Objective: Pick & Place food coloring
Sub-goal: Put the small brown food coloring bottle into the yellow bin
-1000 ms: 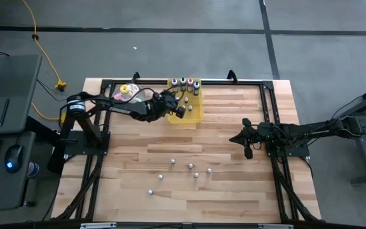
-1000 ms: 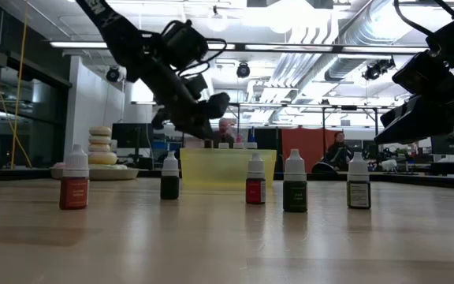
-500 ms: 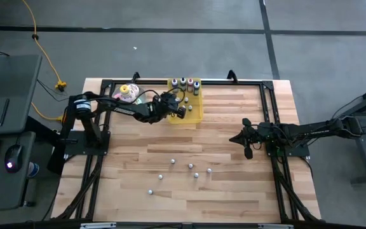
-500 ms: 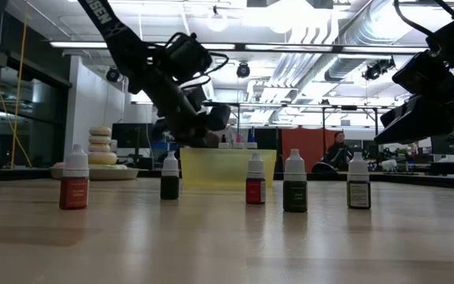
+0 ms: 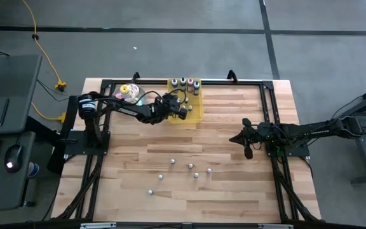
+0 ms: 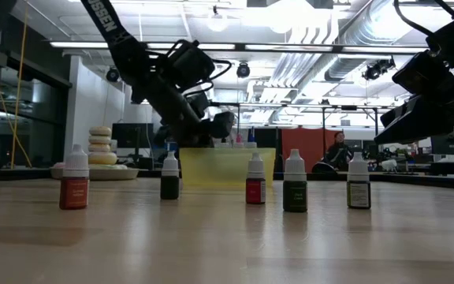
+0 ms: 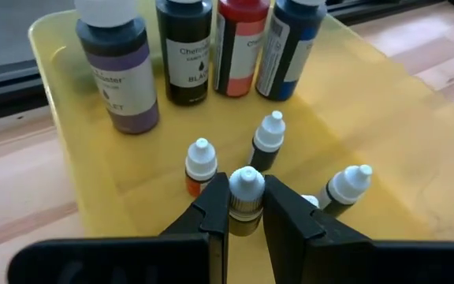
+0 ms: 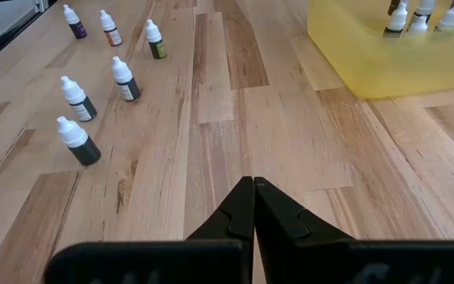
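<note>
held bottle (image 7: 246, 197): cap clear between the fingers (image 7: 211, 213), body mostly hidden behind them, colour not readable.
bottle beyond the right-hand finger: only a scrap of white cap (image 7: 310, 202) showing, rest covered.
large bottles (image 7: 186, 55): tops cut off by the picture's edge in the left wrist view; labels partly legible only.
yellow tray (image 7: 61, 102): near side hidden under the left gripper (image 7: 246, 211).
loose bottles on the table (image 5: 183, 169): mere pale dots from above, colours not tellable.
left gripper from above: fingertips lost against the tray, grip not discernible there.
donuts (image 6: 101, 146): dim stack in the low view, details too small.
</note>
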You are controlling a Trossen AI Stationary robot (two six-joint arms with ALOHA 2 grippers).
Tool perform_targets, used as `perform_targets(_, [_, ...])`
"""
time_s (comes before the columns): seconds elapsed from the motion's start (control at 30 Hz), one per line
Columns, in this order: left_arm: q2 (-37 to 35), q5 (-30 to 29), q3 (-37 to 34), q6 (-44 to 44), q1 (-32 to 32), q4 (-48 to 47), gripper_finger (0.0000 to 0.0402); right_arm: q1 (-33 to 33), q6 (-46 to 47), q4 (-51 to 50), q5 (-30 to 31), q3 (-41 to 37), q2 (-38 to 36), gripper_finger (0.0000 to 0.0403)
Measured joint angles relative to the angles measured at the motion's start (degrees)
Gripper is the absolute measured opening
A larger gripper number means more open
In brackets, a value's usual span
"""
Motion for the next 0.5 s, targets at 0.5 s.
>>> perform_targets(0.5, [1.3,1.7,0.2,0.5,0.0,1.7,0.0052,0.0,0.0,0.0,0.0,0.0,0.0,0.0])
